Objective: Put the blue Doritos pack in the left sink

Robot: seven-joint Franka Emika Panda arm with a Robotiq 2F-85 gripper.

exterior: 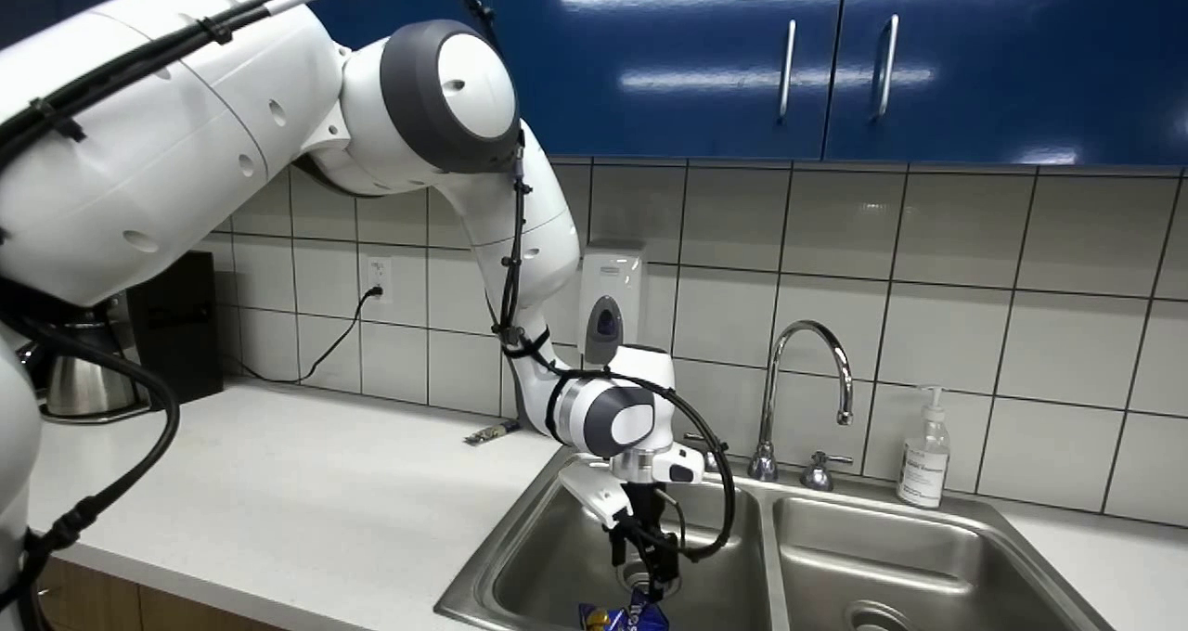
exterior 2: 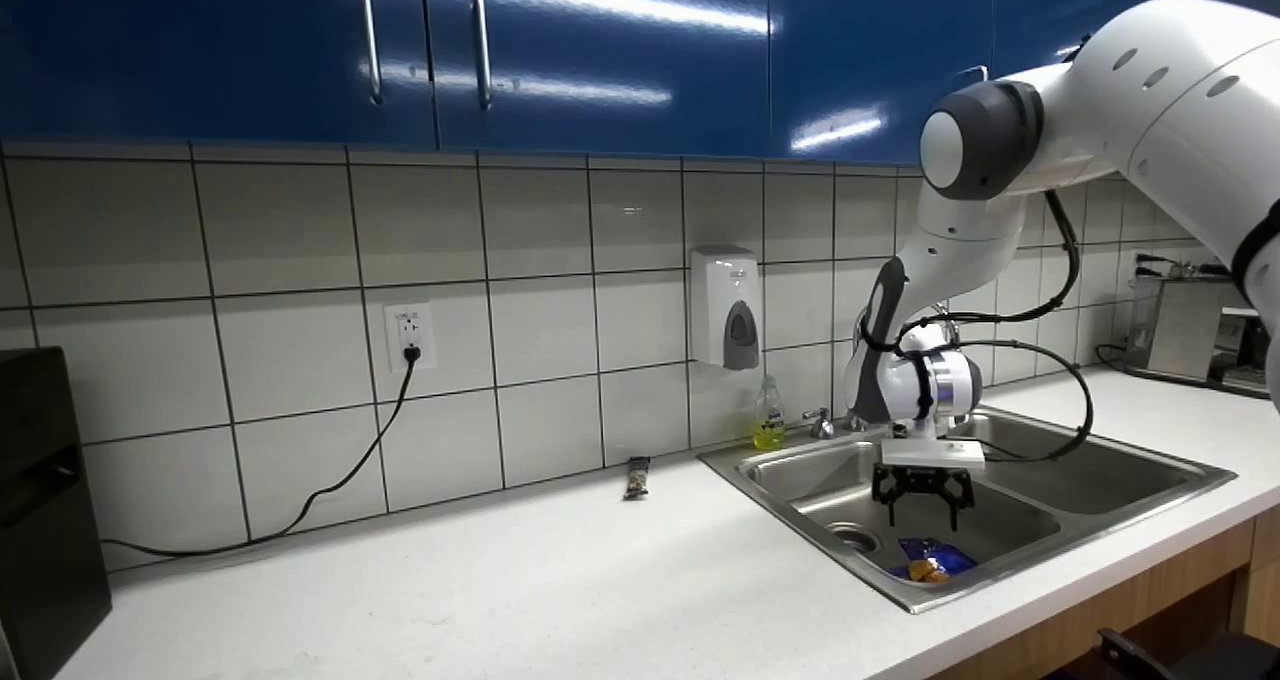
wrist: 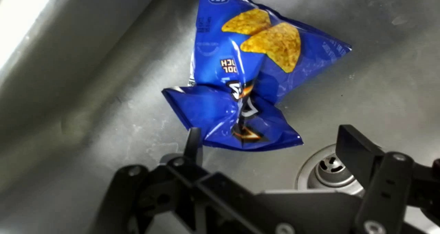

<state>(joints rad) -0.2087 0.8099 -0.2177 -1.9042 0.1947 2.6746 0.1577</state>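
Observation:
The blue Doritos pack (wrist: 237, 68) is a crinkled blue foil bag with chips pictured on it. It lies on the floor of the left sink (wrist: 395, 99), beside a basin wall and the round drain (wrist: 331, 179). The pack shows in both exterior views (exterior: 626, 618) (exterior 2: 938, 558), cut by the lower edge in one of them. The left sink is the left steel basin (exterior: 538, 566) (exterior 2: 830, 510). My gripper (wrist: 270, 137) points down inside that basin, above the pack's near end. Its fingers are wide apart with nothing between them, also in both exterior views (exterior: 639, 575) (exterior 2: 923, 522).
The right basin (exterior: 872, 561) lies past a divider (exterior: 773, 557). A curved faucet (exterior: 772, 390) and a pump bottle (exterior: 924, 459) stand behind. A wall dispenser (exterior: 613, 302) hangs close to my arm. A small wrapped bar (exterior 2: 637, 478) lies on the white counter (exterior 2: 450, 590).

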